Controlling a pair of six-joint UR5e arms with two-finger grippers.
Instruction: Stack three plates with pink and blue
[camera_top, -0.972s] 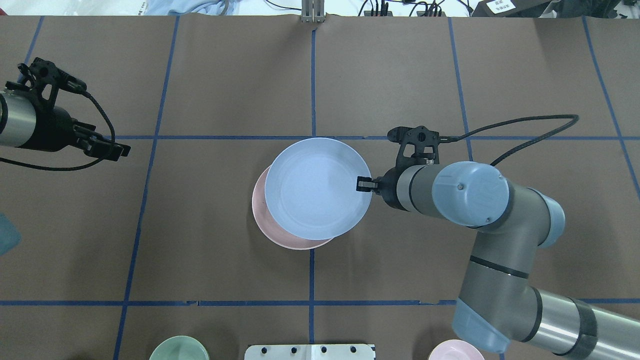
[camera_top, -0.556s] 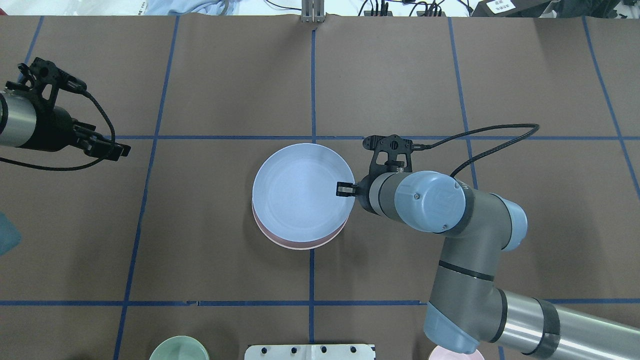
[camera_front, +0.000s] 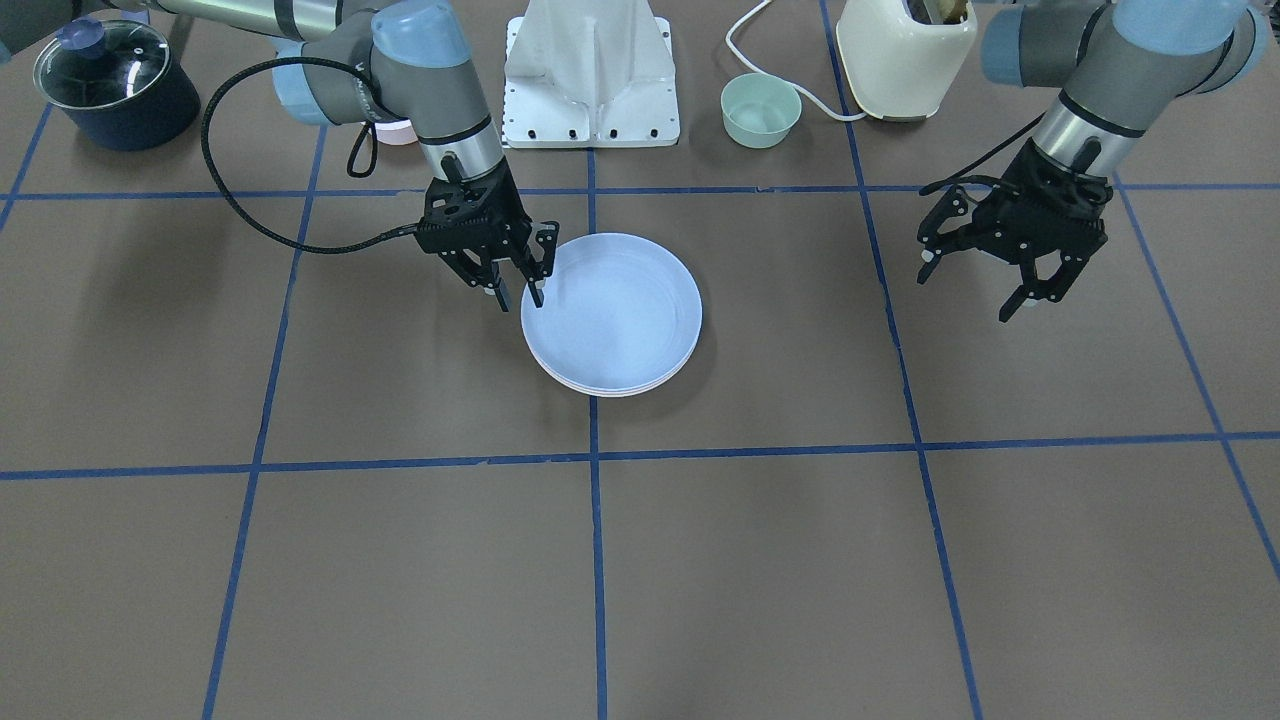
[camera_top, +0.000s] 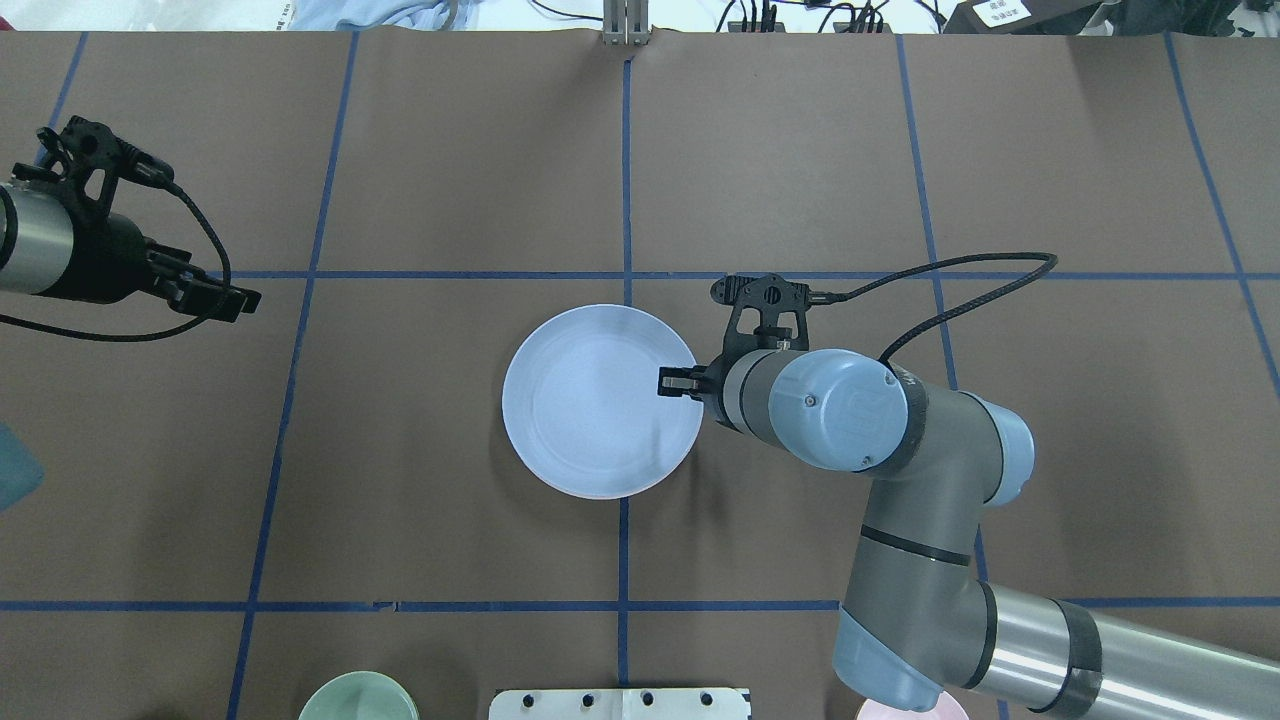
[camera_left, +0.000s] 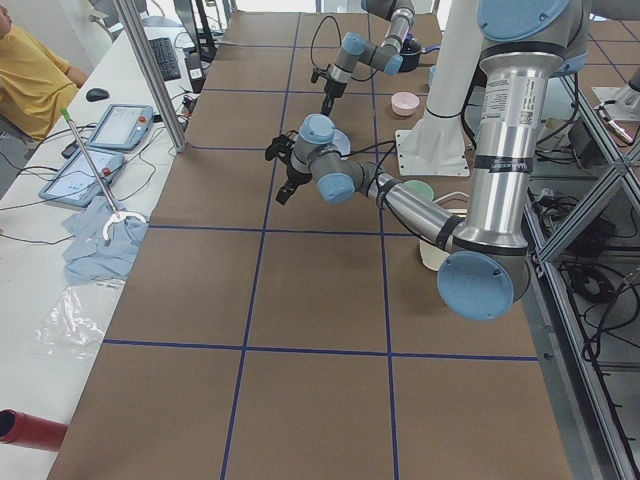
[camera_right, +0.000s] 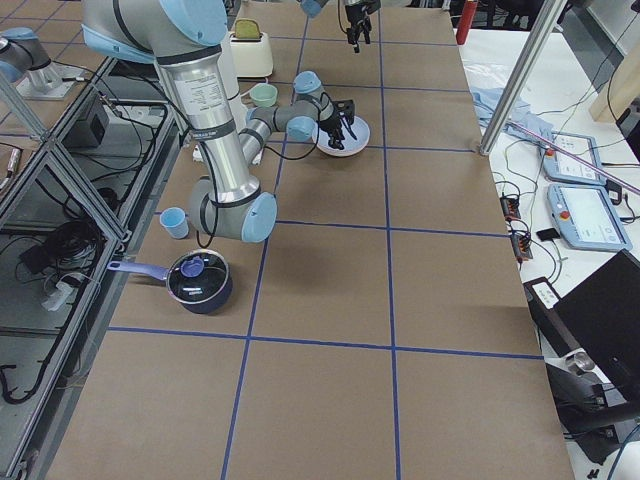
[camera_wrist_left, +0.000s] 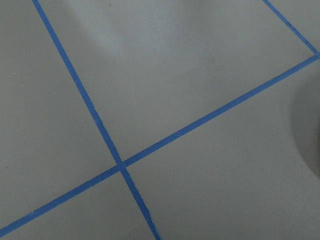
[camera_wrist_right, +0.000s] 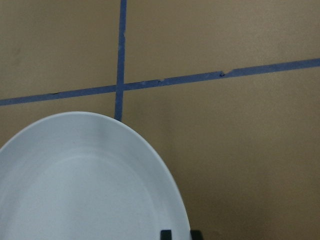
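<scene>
The light blue plate (camera_top: 595, 400) lies flat on top of a stack at the table's middle and also shows in the front view (camera_front: 620, 310) and the right wrist view (camera_wrist_right: 85, 185). Paler rims (camera_front: 600, 390) show under its front edge. The pink and cream plates are otherwise hidden beneath it. My right gripper (camera_front: 518, 297) is open, with one finger over the blue plate's rim and one outside it; it also shows in the overhead view (camera_top: 680, 382). My left gripper (camera_front: 1010, 290) hangs open and empty far to the side, above bare table.
A small green bowl (camera_front: 760, 110), a small pink bowl (camera_front: 398, 132), a cream appliance (camera_front: 905, 50) and a dark lidded pot (camera_front: 115, 85) stand along the robot's edge. The white base block (camera_front: 592, 75) is between them.
My right gripper moved left and down with the blue plate, which now covers the pink plate fully. Its jaws now stand apart at the rim. The left arm has not moved.
</scene>
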